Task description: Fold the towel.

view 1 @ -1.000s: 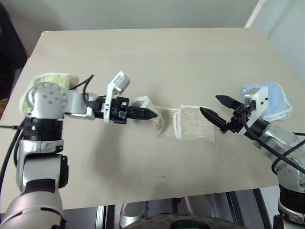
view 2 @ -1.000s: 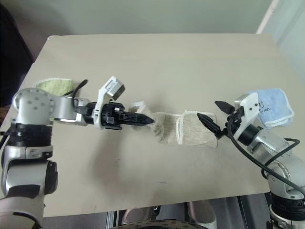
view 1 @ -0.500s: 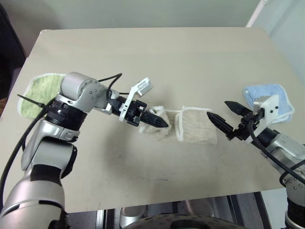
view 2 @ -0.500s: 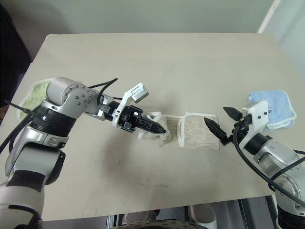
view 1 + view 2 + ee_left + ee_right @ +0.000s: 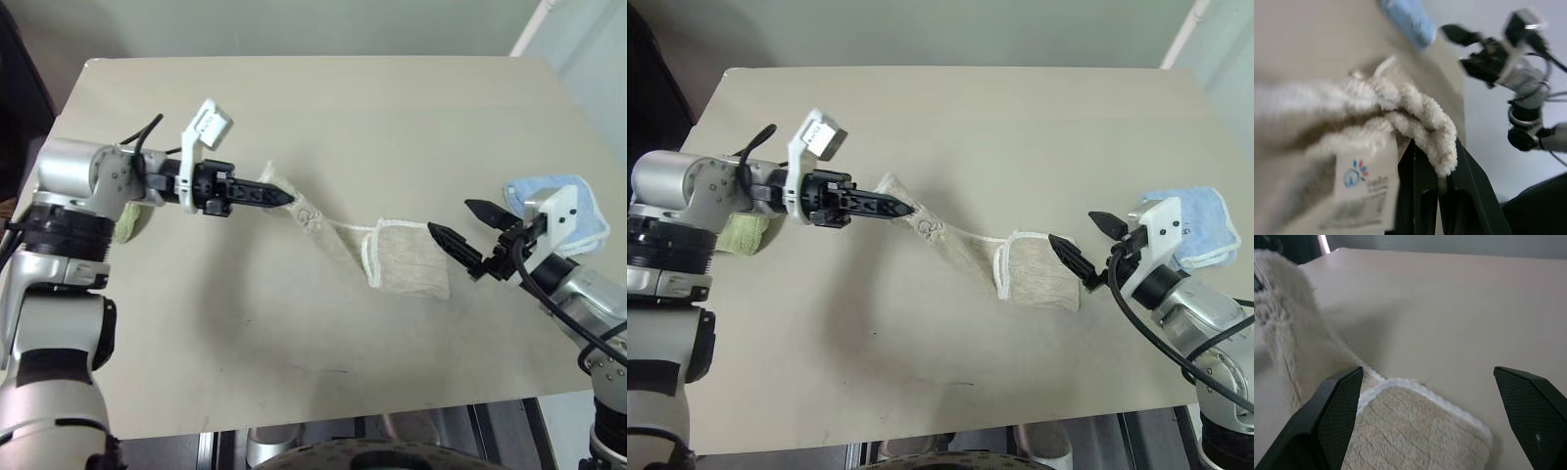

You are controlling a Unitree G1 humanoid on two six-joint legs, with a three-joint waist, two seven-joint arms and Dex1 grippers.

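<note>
Beige table (image 5: 323,108), matte top, rounded corners, fills most of head views. Small light-blue folded towel (image 5: 576,204) flat near table's right edge, white edging visible. Small green folded towel (image 5: 743,235) near left edge, mostly hidden, only a corner shows. The two lie well apart, opp sides. Pale wall (image 5: 294,24) behind far edge

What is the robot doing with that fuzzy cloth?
The robot is working on folding the towel. Its left gripper is shut on one end of the towel and holds it up off the table, so the cloth stretches out in a long strip. The other end lies on the table by the right gripper, which is open and holds nothing.
</note>
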